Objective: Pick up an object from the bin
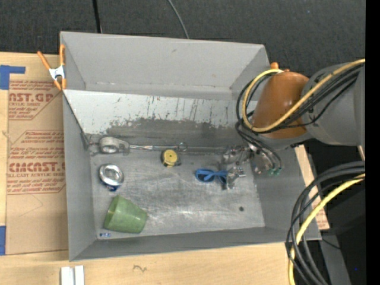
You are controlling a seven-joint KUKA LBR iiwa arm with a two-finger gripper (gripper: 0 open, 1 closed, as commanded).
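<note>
Blue plastic piece [208, 175] lies right of centre in bin [160, 58]; arm [285, 103] reaches down, hand [233, 170] at its right end, opening cannot be told.

One camera looks down into the bin [160, 58] from above and a little from the near side, so the far wall shows wide. It is near enough that the whole bin fits. The arm [332, 105] enters from the right.
</note>
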